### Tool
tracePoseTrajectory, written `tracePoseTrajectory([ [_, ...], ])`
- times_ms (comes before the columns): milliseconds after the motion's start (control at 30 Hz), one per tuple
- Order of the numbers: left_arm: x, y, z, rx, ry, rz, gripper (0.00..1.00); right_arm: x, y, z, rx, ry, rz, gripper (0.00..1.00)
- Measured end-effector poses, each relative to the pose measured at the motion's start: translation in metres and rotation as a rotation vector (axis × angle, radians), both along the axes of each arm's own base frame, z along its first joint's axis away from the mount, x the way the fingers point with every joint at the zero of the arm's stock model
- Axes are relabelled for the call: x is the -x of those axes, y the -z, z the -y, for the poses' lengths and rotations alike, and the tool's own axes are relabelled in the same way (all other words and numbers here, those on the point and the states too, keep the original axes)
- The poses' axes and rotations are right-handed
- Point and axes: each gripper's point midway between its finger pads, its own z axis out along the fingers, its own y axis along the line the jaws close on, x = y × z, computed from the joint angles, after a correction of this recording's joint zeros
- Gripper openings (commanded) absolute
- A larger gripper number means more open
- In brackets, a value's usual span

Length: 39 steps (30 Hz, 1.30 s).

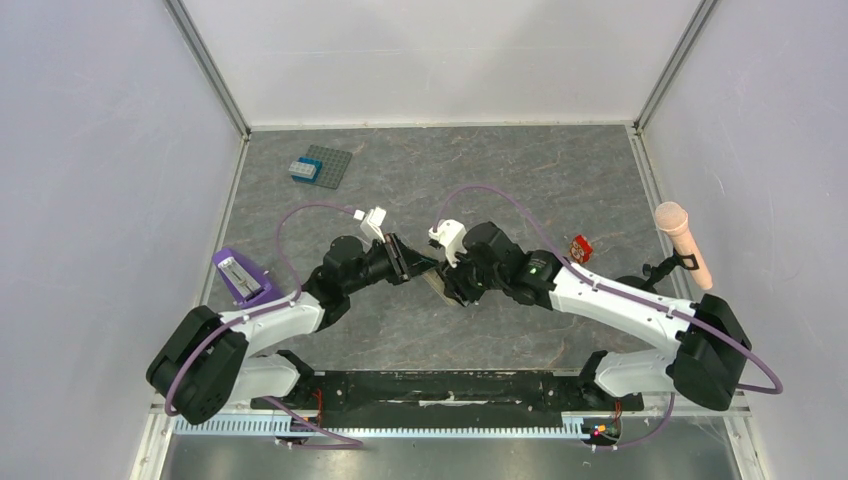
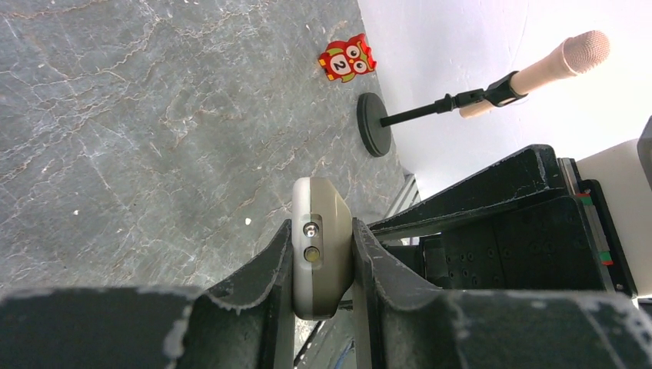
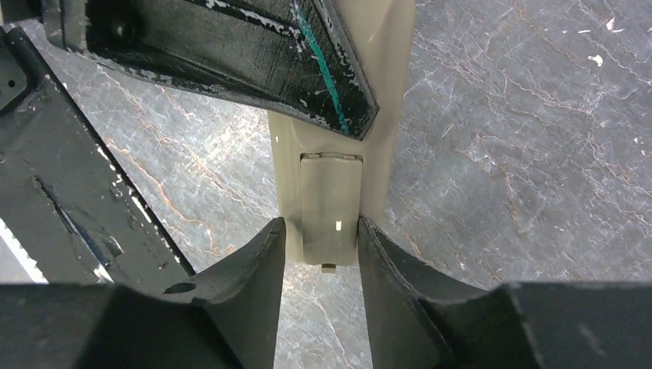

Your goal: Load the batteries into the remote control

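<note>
The remote control is held above the table by my left gripper, its tan back showing. My left gripper is shut on one end of it; in the left wrist view the remote stands edge-on between the fingers, with two small emitters on its end face. My right gripper is opening at the other end. In the right wrist view its fingers flank the closed battery cover of the remote. No batteries show in any view.
A purple holder sits left of the left arm. A blue brick on a grey studded plate lies at the back left. A red owl tile and a microphone on a stand are on the right.
</note>
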Motion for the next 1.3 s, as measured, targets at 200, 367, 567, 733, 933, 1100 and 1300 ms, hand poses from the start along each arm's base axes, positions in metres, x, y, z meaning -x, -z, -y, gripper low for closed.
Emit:
tracePoseTrajectory([
  [200, 0.003, -0.006, 0.0, 0.027, 0.0, -0.01, 0.02, 0.0, -0.009, -0.002, 0.013, -0.003, -0.016, 0.51],
  [367, 0.006, -0.013, 0.003, 0.054, 0.011, -0.012, 0.02, -0.005, -0.024, -0.008, -0.019, 0.015, -0.003, 0.64],
  [567, 0.01, -0.026, 0.005, 0.101, 0.023, -0.009, 0.02, -0.008, -0.044, -0.012, -0.073, 0.053, -0.003, 0.8],
  [733, 0.011, -0.033, 0.005, 0.126, 0.018, -0.015, 0.02, -0.011, -0.074, -0.006, -0.159, 0.117, 0.011, 0.88],
  [933, 0.009, -0.044, 0.001, 0.18, -0.023, -0.049, 0.02, -0.023, -0.116, 0.015, -0.328, 0.293, 0.01, 0.92],
  [1100, 0.008, -0.058, -0.002, 0.245, -0.062, -0.09, 0.02, -0.013, -0.135, 0.032, -0.526, 0.418, -0.02, 0.93],
  [1300, 0.011, -0.078, -0.01, 0.346, -0.099, -0.132, 0.02, -0.007, -0.131, 0.043, -0.653, 0.523, -0.083, 0.93],
])
